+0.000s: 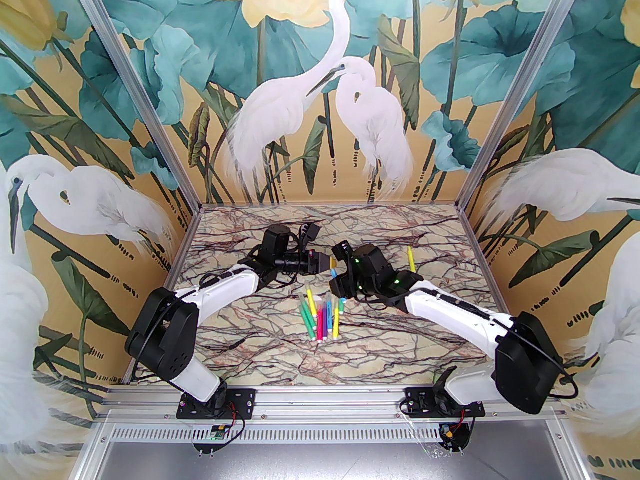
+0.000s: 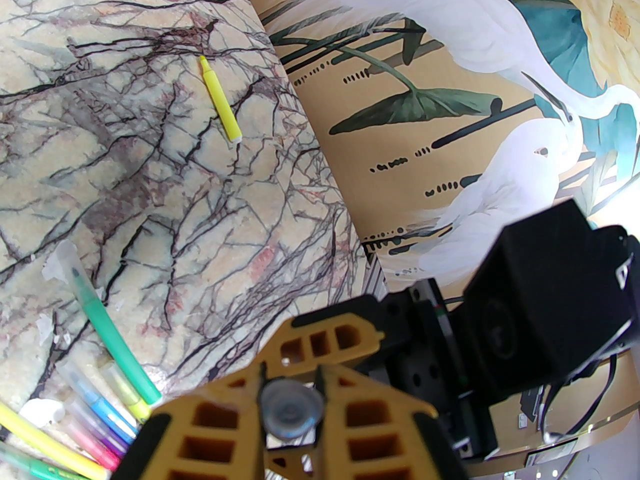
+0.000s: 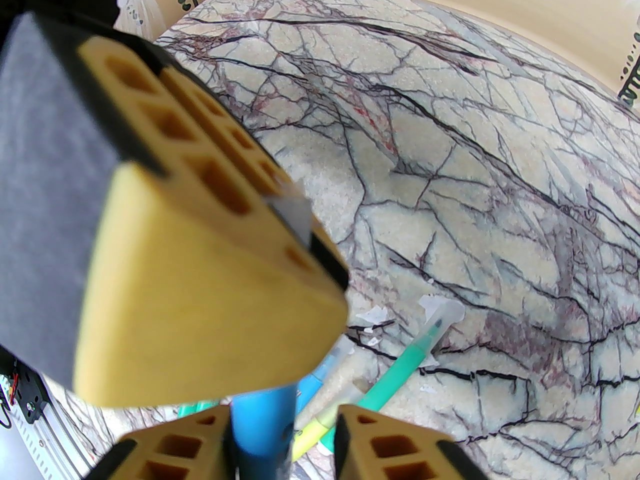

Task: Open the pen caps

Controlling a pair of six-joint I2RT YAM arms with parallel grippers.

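Observation:
A blue pen (image 1: 333, 272) hangs above the table between my two grippers, which meet tip to tip. My left gripper (image 1: 326, 263) is shut on its pale round end (image 2: 291, 408), which the left wrist view shows end-on between the yellow fingers. My right gripper (image 3: 282, 418) has its jaws around the blue barrel (image 3: 262, 428), with a visible gap on one side. Several more pens (image 1: 322, 318) lie in a bunch on the table below, among them a green one (image 2: 112, 338) with a clear cap (image 3: 445, 315). A small whitish patch (image 2: 42, 410) lies beside them.
A lone yellow pen (image 1: 411, 259) lies apart at the right of the marble table (image 1: 250, 348), its tip bare. Small white scraps (image 3: 372, 315) lie near the green pen. Painted walls close the table on three sides.

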